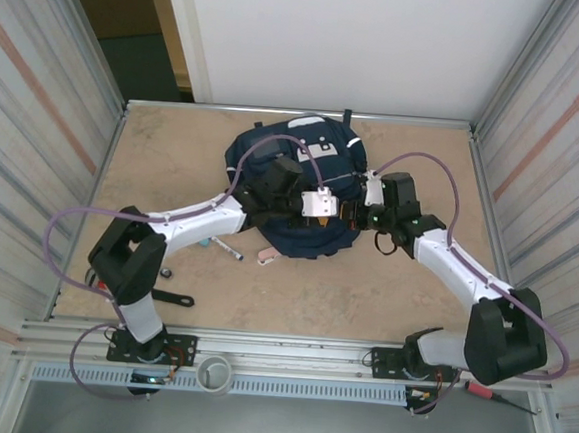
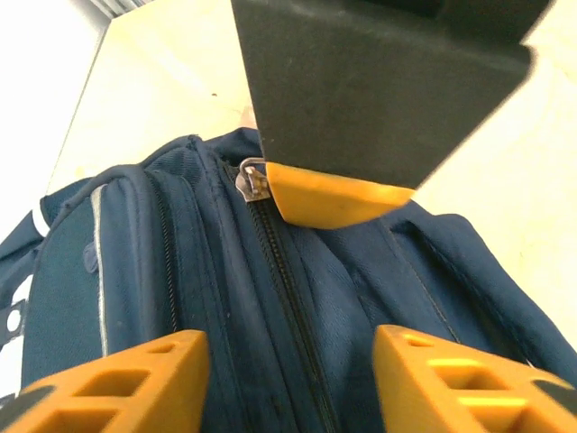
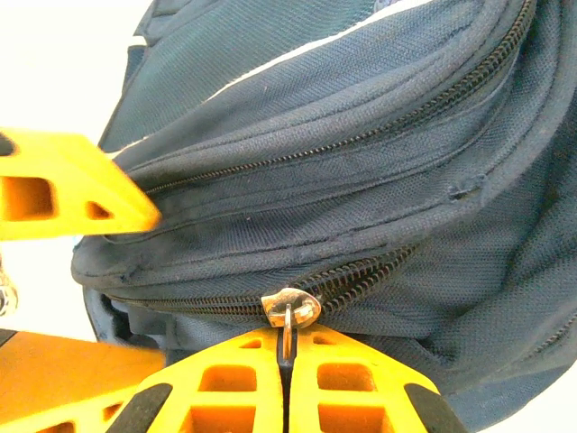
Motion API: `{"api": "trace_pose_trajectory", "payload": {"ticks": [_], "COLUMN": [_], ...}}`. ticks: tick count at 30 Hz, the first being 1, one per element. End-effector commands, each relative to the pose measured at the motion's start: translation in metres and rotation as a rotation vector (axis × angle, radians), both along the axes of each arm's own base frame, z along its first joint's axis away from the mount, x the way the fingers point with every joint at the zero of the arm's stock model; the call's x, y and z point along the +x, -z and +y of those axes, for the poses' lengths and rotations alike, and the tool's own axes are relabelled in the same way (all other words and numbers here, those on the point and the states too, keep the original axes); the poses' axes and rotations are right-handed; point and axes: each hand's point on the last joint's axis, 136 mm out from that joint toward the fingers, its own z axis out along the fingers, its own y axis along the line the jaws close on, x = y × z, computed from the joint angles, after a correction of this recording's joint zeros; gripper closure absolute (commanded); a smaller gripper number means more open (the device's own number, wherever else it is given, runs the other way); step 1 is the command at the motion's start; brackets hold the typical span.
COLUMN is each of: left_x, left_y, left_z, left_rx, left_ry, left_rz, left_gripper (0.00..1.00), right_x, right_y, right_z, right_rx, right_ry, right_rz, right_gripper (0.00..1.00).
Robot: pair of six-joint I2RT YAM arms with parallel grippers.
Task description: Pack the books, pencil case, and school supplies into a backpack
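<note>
Top external view showed the navy backpack (image 1: 345, 171) lying mid-tabletop (image 1: 174, 157), with a few small items on the surface around it. Right wrist view had the right end effector (image 3: 287, 361) pinched tight on the metal zipper pull (image 3: 290, 308), its fingers meeting flat beneath the slider and the zip track running off to its right. Left wrist view had the left end effector (image 2: 288, 379) partly spread with nothing gripped, straddling the zip line just short of the right one's orange tip. Behind the left end effector, off the backpack's near edge, a white marker (image 1: 229, 249) and a pink eraser (image 1: 264, 258) lay on open tabletop.
</note>
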Motion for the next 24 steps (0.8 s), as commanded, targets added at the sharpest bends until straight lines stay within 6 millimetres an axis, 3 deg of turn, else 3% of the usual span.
{"api": "trace_pose_trajectory", "payload": {"ticks": [1,6,9,13,17,22,24], "left_x": [0.008,0.014,0.017,0.031,0.047,0.074,0.087], "left_y": [0.006,-0.008,-0.024,-0.047,-0.059,-0.045,-0.032], "left_z": [0.0,0.002,0.006,0.026,0.057,0.1,0.117], "left_rx": [0.033,-0.046,-0.11,-0.221,-0.3,-0.276,-0.215], "left_ry": [-0.009,0.056,0.105,0.101,0.053,-0.097,-0.195], "left_rz": [-0.001,-0.009,-0.035,-0.053,-0.064,-0.046,-0.046], "left_gripper": [0.63,0.91,1.0,1.0,1.0,1.0,0.94], "right_x": [-0.003,-0.006,-0.003,0.006,0.016,0.027,0.028], "right_y": [-0.025,-0.014,-0.004,0.011,0.017,0.008,0.001], "right_z": [-0.005,-0.024,-0.041,-0.065,-0.07,-0.05,-0.035], "right_rx": [0.049,0.026,-0.013,-0.059,-0.079,-0.015,0.011], "right_ry": [0.017,0.061,0.125,0.229,0.259,0.202,0.162], "right_rz": [-0.063,-0.029,0.004,0.074,0.098,0.073,0.05], "right_gripper": [1.0,1.0,1.0,1.0,1.0,1.0,1.0]}}
